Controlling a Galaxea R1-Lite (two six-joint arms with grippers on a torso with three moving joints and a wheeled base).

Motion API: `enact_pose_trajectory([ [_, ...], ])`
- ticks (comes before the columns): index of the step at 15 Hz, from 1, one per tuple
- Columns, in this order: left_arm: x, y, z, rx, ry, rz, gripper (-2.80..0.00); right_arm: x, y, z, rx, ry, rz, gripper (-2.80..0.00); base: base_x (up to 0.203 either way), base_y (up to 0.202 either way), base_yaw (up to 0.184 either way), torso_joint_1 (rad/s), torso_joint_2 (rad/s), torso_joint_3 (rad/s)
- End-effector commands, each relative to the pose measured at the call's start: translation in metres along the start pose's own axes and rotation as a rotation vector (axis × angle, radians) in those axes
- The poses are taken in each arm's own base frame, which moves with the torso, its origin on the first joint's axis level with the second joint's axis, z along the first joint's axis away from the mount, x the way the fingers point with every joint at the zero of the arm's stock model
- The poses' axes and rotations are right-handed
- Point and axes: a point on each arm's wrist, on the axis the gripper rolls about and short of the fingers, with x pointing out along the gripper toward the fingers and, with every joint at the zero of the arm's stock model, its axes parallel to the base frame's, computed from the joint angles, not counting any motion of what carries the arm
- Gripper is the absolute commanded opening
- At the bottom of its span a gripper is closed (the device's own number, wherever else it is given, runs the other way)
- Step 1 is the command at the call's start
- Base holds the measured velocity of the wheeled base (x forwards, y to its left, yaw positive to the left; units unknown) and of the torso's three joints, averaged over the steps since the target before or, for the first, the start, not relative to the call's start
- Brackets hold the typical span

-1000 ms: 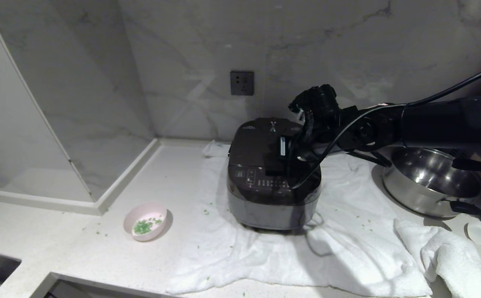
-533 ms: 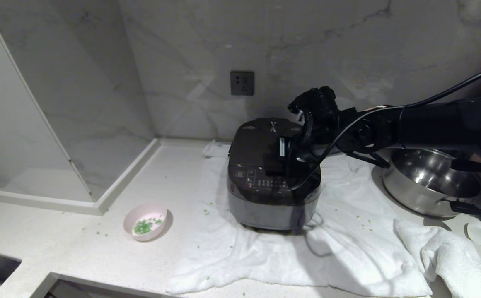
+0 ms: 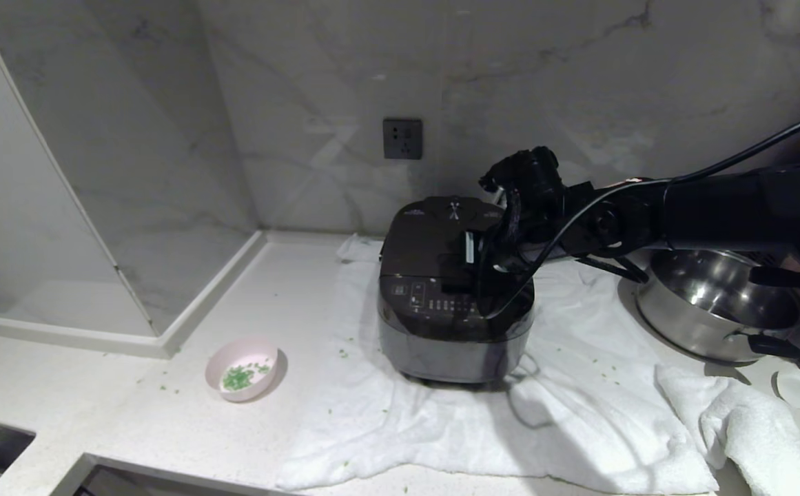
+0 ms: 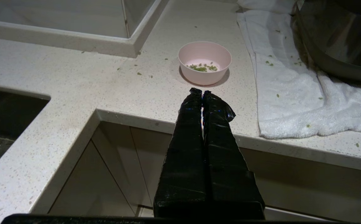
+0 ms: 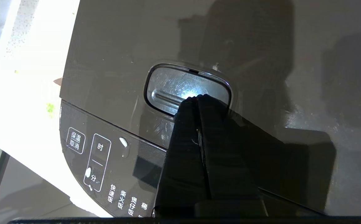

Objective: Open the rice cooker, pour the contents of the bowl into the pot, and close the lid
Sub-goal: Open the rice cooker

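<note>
The right gripper, fingers pressed together, angles down onto the lid's release button.

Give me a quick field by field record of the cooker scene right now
lid: closed
right gripper: shut, tips at the release button
left gripper: shut, empty, short of the bowl
bowl contents: green bits, unpoured
cooker: on white towel
steel pan: right of cooker

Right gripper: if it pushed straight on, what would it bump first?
Probably the shiny oval release button on the dark brown-grey rice cooker lid; the shut right gripper points at it, perhaps already touching.
</note>
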Motion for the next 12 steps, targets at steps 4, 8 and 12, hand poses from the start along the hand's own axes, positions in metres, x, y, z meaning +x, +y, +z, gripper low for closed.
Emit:
enact_pose_trajectory([
  [4, 0.0, 0.0, 0.0, 0.0, 0.001, 0.001, -2.8, 0.005, -0.003, -0.006, 0.005, 0.021, -0.006, -2.8, 0.0, 0.0, 0.0, 0.0, 0.0, 0.0],
  [8, 0.0, 0.0, 0.0, 0.0, 0.001, 0.001, -2.8, -0.003, 0.001, 0.001, 0.001, -0.014, 0.006, -2.8, 0.0, 0.0, 0.0, 0.0, 0.0, 0.0],
  [12, 0.0, 0.0, 0.0, 0.0, 0.001, 0.001, -2.8, -0.027, 0.011, 0.009, -0.008, -0.062, 0.034, -2.8, 0.0, 0.0, 0.0, 0.0, 0.0, 0.0],
])
